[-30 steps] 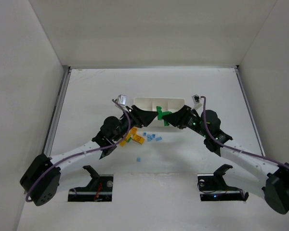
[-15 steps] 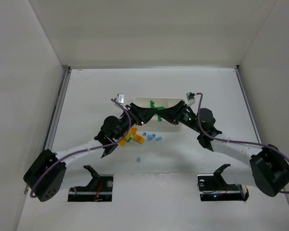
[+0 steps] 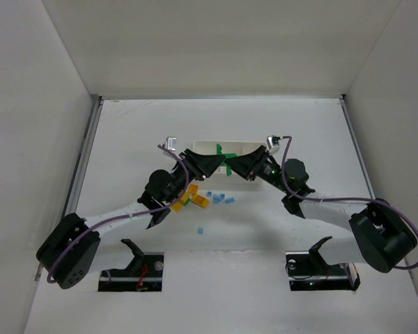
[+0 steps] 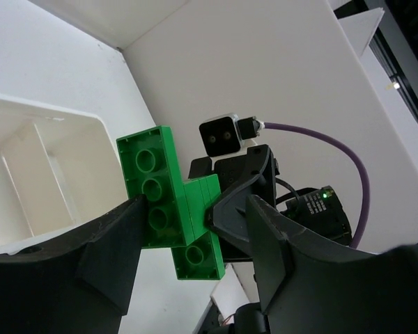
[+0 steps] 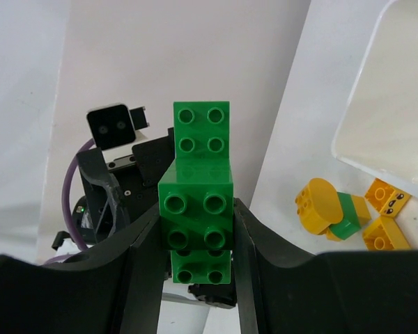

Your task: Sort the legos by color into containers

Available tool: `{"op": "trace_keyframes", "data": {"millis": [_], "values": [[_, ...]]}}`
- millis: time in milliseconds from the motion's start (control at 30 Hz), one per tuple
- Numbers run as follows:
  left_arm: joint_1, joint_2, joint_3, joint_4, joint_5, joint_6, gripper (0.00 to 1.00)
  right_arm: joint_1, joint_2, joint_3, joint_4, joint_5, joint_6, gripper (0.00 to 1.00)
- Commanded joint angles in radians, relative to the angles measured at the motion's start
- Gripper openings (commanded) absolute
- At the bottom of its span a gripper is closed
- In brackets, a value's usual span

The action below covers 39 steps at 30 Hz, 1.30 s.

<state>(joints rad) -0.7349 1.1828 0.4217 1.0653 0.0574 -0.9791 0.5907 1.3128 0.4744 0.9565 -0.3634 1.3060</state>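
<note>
Top external, near to far: one light blue brick [image 3: 200, 229] sits alone on the table [image 3: 125, 132], well apart from the rest. Beyond it is a loose pile of yellow-orange bricks [image 3: 197, 200] with a small green brick [image 3: 185, 202] among them. A few more light blue bricks [image 3: 221, 200] lie just to the pile's right. All of these lie on the table, just short of the tray's near wall.

Above the pile both arms reach in and meet nose to nose. Left gripper [image 3: 207, 164] comes from the left, right gripper [image 3: 242, 164] from the right, with the green brick cluster [image 3: 227, 167] between them. The cluster hangs off the table, over the near middle part of the white tray [image 3: 203, 147]. Can't tell which compartment it is above.

Right wrist: both fingers press the sides of the cluster, so a firm grasp. Studs face the camera, and the cluster sticks out past the fingertips.

Left wrist: the cluster sits between the left fingers [image 4: 115, 243]. One finger looks to be against it. The other side is blocked by the right gripper's tips, so can't tell whether the left has clamped.
</note>
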Motion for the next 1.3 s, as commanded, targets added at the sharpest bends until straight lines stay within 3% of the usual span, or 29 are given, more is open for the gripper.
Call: {"op": "trace_keyframes", "data": {"millis": [0,333,733,933,1267], "values": [[0.002,0.014,-0.014,0.067,0.048,-0.021,0.57,0.033,-0.003,-0.003,0.168,-0.089,0.050,0.32],[0.032,0.017,-0.028,0.021,0.061,-0.017,0.60,0.008,-0.049,-0.040,0.128,-0.074,0.018,0.31],[0.062,-0.015,0.008,-0.110,0.085,0.000,0.65,0.002,-0.144,-0.014,-0.055,-0.029,-0.112,0.32],[0.033,0.018,0.028,-0.074,0.110,-0.026,0.65,0.031,-0.107,-0.005,0.007,-0.031,-0.097,0.32],[0.009,0.037,0.015,-0.025,0.110,-0.069,0.56,0.044,-0.014,0.001,0.102,-0.046,-0.039,0.32]]}}
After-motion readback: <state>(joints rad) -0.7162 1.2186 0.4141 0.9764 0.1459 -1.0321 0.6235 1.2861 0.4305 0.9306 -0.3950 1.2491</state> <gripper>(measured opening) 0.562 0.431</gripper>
